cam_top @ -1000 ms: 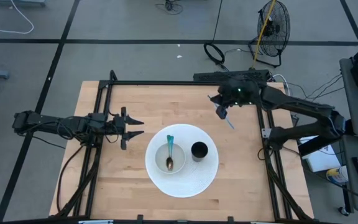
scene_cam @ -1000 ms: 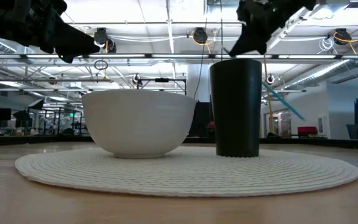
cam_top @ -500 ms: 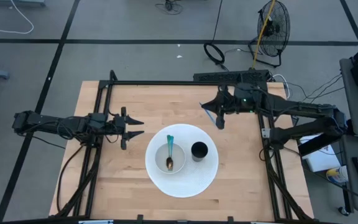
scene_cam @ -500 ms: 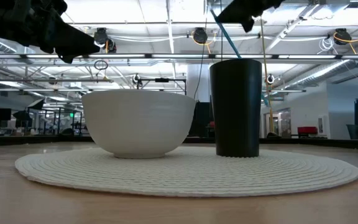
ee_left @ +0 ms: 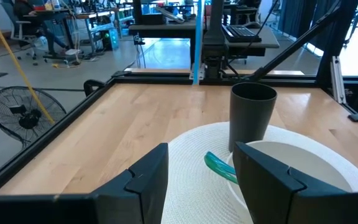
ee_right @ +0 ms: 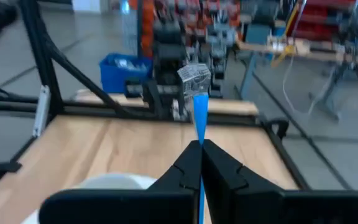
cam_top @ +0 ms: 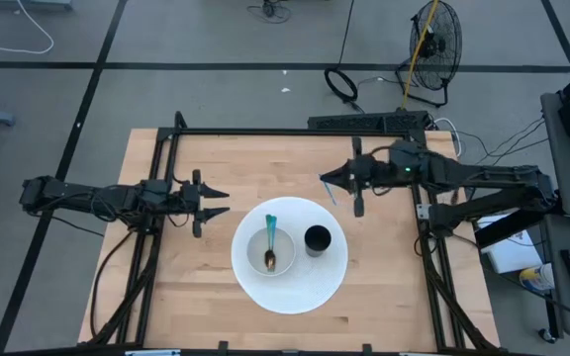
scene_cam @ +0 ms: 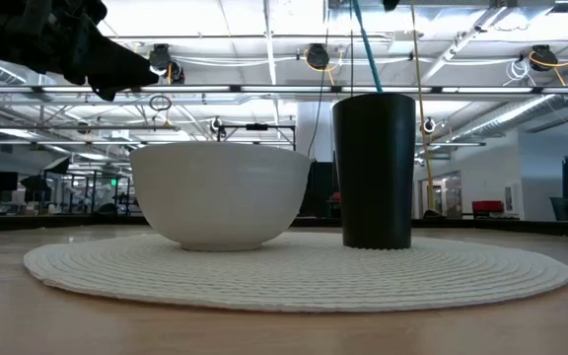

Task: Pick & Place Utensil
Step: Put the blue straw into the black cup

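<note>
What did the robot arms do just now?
The right pincer, shut on a blue utensil, swung it from tilted to upright and shifted toward the table's middle, above the mat. The left pincer stayed open and still. Bowl, spoon and cup did not move.

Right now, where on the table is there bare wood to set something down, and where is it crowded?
Bare wood runs along the near edge below the white placemat, and in the far-left corner behind the left gripper. The middle is crowded: bowl and black cup fill the mat, and the right gripper, shut on a blue utensil, hangs just behind it.
</note>
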Motion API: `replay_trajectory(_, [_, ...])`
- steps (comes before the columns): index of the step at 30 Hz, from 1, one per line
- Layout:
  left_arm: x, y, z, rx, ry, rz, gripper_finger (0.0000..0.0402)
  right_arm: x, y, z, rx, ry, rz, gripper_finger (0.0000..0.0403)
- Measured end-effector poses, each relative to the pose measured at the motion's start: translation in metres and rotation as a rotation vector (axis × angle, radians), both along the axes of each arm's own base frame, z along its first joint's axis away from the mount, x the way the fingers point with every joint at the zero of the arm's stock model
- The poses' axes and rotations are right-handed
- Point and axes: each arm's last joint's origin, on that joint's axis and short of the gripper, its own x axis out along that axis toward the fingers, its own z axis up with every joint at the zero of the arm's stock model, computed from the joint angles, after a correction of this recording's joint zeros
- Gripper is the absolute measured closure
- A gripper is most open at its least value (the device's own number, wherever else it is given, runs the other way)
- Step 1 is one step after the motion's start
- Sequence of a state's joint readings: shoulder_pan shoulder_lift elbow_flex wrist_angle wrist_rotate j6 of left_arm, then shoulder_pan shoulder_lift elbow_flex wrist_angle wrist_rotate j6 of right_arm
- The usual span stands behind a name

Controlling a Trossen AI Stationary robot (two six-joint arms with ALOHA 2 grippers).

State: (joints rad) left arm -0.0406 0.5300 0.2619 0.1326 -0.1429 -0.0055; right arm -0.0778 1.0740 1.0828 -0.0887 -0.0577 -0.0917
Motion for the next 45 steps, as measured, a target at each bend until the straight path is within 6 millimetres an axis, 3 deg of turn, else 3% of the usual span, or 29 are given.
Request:
replay_trajectory(8, [0.000, 0.000, 0.000, 0.001, 0.000, 0.001, 0.0215, -0.022, 0.018, 0.023, -0.024, -0.137, 0.079, 0.0403])
replay_trajectory(18, [0.000, 0.000, 0.000, 0.002, -0.003, 0.014, 0.0215, -0.023, 0.048, 0.035, 0.003, -0.277, 0.373, 0.0403])
replay_trajectory(36, [0.000, 0.000, 0.000, -0.002, -0.005, 0.016, 0.0215, 0.023, 0.076, 0.005, -0.005, -0.199, 0.453, 0.0403])
replay_trajectory(40, [0.000, 0.000, 0.000, -0.002, 0.000, 0.016, 0.0215, 0.025, 0.075, -0.006, -0.006, -0.184, 0.446, 0.0403])
replay_trajectory(45, [0.000, 0.000, 0.000, -0.001, 0.000, 0.016, 0.0215, 0.011, 0.068, -0.015, -0.011, -0.226, 0.385, 0.0403])
